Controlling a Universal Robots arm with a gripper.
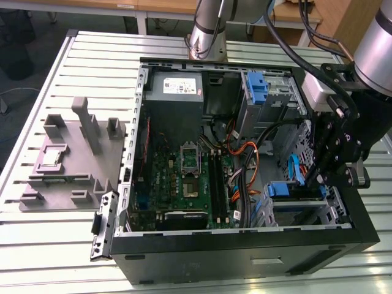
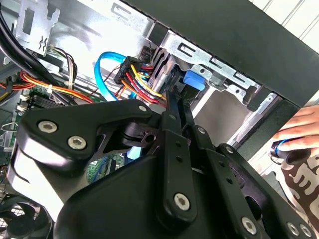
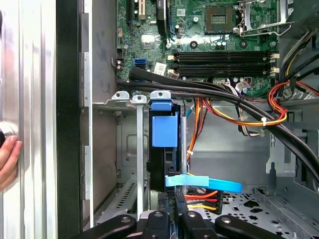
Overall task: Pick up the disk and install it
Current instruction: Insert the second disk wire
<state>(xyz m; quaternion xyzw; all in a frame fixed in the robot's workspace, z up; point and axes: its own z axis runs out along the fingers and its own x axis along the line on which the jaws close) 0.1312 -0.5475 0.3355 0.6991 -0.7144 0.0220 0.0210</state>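
Hovering over the drive cage (image 1: 306, 211) of the open computer case (image 1: 245, 248), the gripper (image 1: 320, 179) had jaws pressed together near the disk (image 3: 164, 130), which sat upright in the cage; a hand (image 2: 297, 130) rested outside.

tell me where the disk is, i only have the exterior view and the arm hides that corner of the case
Observer: In the first wrist view the disk stands on edge inside the metal drive bay, with its blue rail facing the camera.
Operator: anything across it
Observer: A light-blue flat cable crosses its end nearest the gripper.
Operator: anyone close by
Observer: Yes, in the second wrist view a person's hand is just outside the black case wall.
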